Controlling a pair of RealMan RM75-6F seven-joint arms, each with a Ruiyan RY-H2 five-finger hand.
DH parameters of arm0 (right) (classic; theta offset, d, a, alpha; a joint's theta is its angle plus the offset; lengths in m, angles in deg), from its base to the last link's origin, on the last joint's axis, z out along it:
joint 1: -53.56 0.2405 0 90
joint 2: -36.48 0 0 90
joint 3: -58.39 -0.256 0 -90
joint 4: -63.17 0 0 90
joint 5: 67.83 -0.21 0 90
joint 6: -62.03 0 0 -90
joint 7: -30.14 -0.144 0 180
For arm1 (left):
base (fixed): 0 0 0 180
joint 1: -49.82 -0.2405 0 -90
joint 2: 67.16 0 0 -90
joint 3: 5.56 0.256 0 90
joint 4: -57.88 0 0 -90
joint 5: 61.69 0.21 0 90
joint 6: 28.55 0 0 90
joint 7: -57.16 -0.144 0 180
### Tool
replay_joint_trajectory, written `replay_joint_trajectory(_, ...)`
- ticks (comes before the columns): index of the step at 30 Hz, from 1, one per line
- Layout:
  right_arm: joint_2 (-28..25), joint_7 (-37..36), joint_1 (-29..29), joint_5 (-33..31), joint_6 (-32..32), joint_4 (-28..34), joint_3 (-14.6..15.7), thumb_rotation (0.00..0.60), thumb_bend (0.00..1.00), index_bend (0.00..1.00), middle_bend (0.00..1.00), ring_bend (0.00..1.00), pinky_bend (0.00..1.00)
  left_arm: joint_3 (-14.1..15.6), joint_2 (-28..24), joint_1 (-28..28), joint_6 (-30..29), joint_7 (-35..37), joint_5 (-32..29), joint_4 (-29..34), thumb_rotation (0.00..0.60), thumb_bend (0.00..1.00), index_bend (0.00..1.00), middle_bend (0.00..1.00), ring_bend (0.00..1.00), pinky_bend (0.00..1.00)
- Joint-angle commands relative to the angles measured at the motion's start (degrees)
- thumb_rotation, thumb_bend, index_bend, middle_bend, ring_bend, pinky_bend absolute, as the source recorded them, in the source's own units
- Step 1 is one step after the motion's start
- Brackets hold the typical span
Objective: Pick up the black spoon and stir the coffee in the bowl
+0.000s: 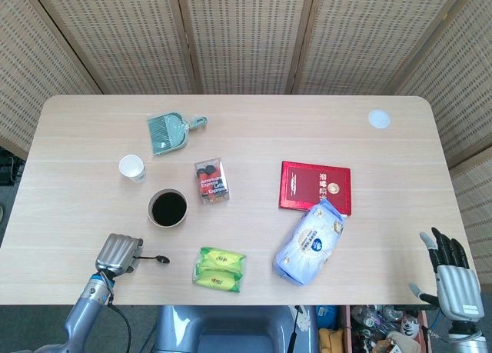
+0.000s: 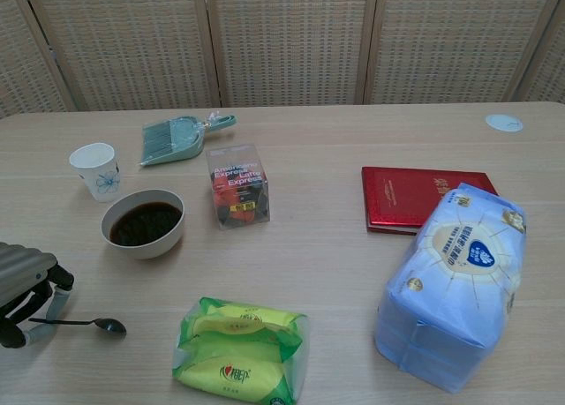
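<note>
Near the table's front left edge, the black spoon (image 2: 93, 324) is held by its handle in the left hand (image 1: 117, 253), fingers closed on it, bowl end low over the tabletop. Coffee bowl (image 2: 143, 223) sits just beyond, not yet stirred. Pickup appears done; carrying and stirring remain. Right hand (image 1: 450, 272) hovers over the table's front right corner, fingers spread, empty.

The left hand (image 1: 118, 254) sits low near the front left corner of the desk, knuckles up, its fingers (image 2: 35, 301) curled around the handle of the black spoon (image 2: 84, 323); its grey forearm runs off past the front edge; the right hand (image 1: 450, 274) hovers over the front right corner, level, dark fingers spread, holding nothing.
</note>
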Motion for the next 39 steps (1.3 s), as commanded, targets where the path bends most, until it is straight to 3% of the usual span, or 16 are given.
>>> replay_joint_trajectory(1, -0.08, 0.06, 0.00, 0.05, 0.02, 0.11, -0.02, 0.600, 0.24, 0.08, 0.03, 0.00, 0.00, -0.30, -1.32, 0.38, -0.89, -0.35, 0.81, 1.05, 0.600, 0.37, 0.61, 0.81, 0.72, 0.71)
replay_joint_trajectory(25, 0.13, -0.64, 0.02, 0.52, 0.16, -0.27, -0.03, 0.600, 0.24, 0.08, 0.03, 0.00, 0.00, -5.27, -14.32, 6.45, -5.83, -10.15, 6.83, 11.95, 0.600, 0.39, 0.69, 0.83, 0.72, 0.71)
replay_joint_trajectory(39, 0.16, -0.66, 0.08, 0.47, 0.12, -0.20, -0.15, 0.600, 0.24, 0.08, 0.03, 0.00, 0.00, -6.66, -12.75, 14.15, -0.88, -22.14, 6.62, 6.55, 0.600, 0.40, 0.70, 0.83, 0.72, 0.71)
